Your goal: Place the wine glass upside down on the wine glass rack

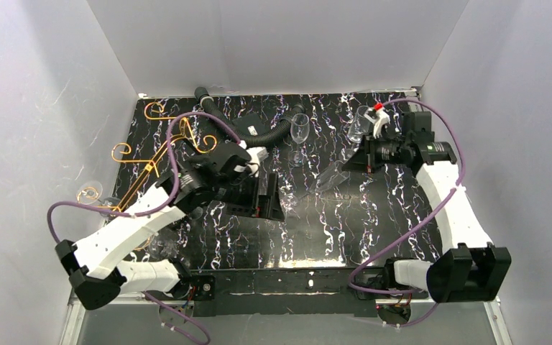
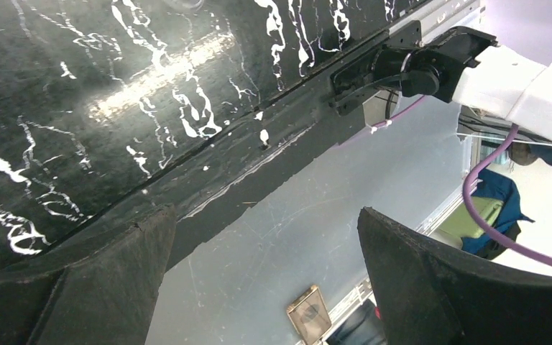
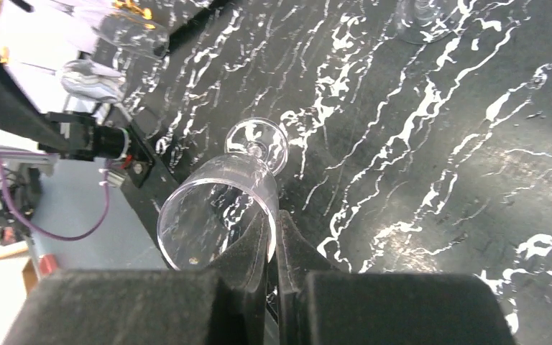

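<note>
The right pincer is clamped on the wine glass. Its two fingers are drawn together over the bowl's wall at the rim, seemingly one inside and one outside. The glass lies tilted, its mouth toward the wrist and its foot pointing away, low over the counter. I cannot tell whether the foot touches it.

A pinch on thin clear wall is likely a slippery hold, so the lift wants to be slow. The wrist roll that turns the mouth downward is best left until the foot is clear.

The wine glass rack stands well apart at the far left. The carry must therefore pass an upright glass and the black hose. The left pincer hangs in between, its fingers wide apart and holding nothing.
</note>
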### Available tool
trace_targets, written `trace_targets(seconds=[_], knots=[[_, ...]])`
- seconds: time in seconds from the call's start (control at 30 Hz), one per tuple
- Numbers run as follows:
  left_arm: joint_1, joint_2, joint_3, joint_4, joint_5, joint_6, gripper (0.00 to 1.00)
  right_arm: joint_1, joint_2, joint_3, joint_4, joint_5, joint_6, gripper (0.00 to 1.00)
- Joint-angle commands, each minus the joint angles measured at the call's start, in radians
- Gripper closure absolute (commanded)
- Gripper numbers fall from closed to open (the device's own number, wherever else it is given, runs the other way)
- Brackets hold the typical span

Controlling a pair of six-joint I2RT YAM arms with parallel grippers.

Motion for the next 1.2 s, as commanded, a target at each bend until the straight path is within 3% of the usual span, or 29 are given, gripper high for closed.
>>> trace_targets(seconds=[0.0, 0.27, 0.4, 0.57, 0.7, 0.97, 1.17], knots=[[-0.051, 0.048, 0.013, 0.049, -0.049, -0.078, 0.02, -0.086, -0.103, -0.112, 0.193, -0.29, 0.099, 0.99], [-0.058, 0.026, -0.134, 0.224, -0.191, -0.224, 0.02, -0.229, -0.136, -0.269, 0.443, -0.516, 0.287, 0.99], [-0.058, -0.016, -0.206, 0.278, -0.289, -0.261, 0.02, -0.244, -0.135, -0.289, 0.494, -0.553, 0.322, 0.99], [-0.058, -0.027, -0.257, 0.34, -0.306, -0.297, 0.03, -0.25, -0.141, -0.319, 0.569, -0.59, 0.376, 0.99], [-0.058, -0.031, -0.287, 0.422, -0.314, -0.307, 0.14, -0.251, -0.146, -0.325, 0.58, -0.601, 0.386, 0.99], [-0.058, -0.035, -0.309, 0.432, -0.348, -0.336, 0.57, -0.251, -0.156, -0.335, 0.603, -0.617, 0.4, 0.99], [-0.058, -0.049, -0.328, 0.435, -0.383, -0.346, 0.75, -0.251, -0.167, -0.342, 0.612, -0.62, 0.407, 0.99]])
